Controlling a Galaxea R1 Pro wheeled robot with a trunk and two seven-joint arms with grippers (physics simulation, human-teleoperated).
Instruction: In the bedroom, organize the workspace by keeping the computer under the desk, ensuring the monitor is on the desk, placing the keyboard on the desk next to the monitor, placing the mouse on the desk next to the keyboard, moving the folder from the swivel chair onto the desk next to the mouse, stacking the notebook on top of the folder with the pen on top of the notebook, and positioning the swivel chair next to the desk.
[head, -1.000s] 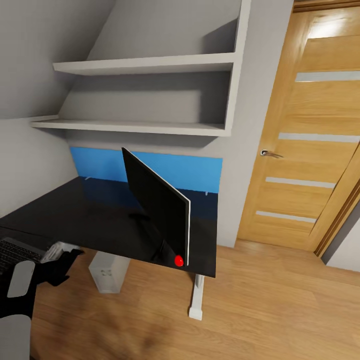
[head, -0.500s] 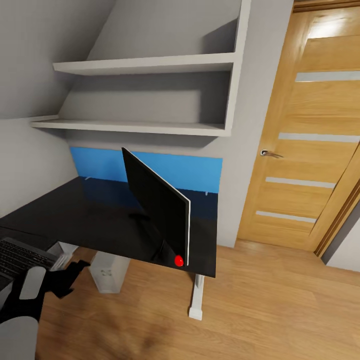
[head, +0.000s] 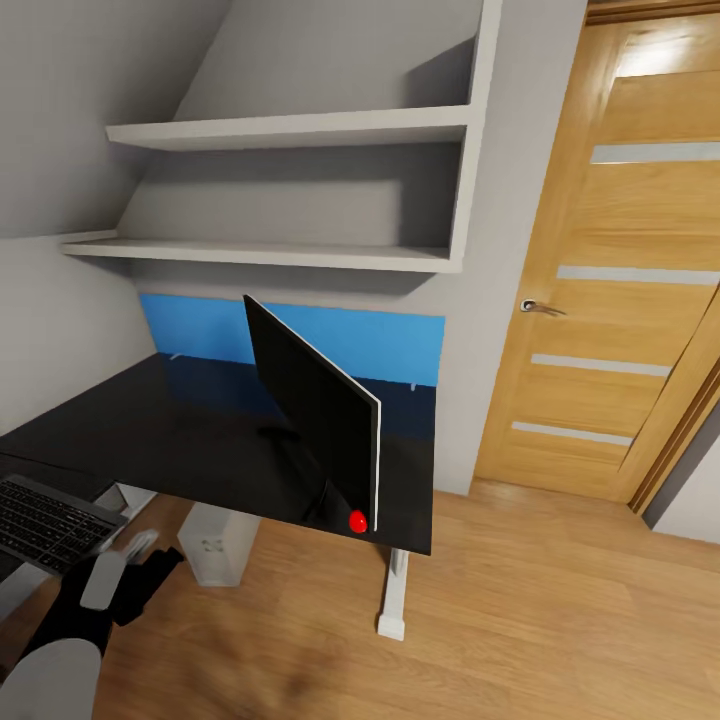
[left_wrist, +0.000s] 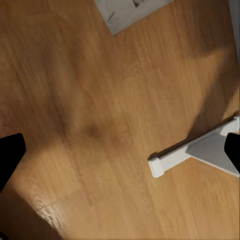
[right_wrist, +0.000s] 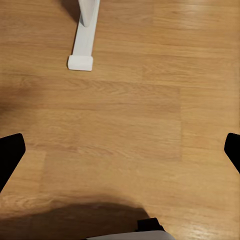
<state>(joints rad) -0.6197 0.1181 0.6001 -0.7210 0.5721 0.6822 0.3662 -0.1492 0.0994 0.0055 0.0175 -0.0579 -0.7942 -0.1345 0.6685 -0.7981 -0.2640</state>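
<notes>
one monitor (head: 318, 420) at desk (head: 150, 430) front edge; keyboard (head: 45, 520) overhanging.

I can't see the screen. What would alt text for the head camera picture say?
A black monitor stands angled on a glossy black desk with a blue back panel, below grey wall shelves and beside an oak door. A keyboard lies at the desk's near left edge, above the robot's left gripper.

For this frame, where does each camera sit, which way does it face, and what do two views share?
Head: high, facing the desk, monitor and door; left gripper at lower left.
Left wrist: looking down at the floor; fingertips at the edges.
Right wrist: down at the floor; fingertips at the edges.
Shared: both wrists see the white desk foot.
</notes>
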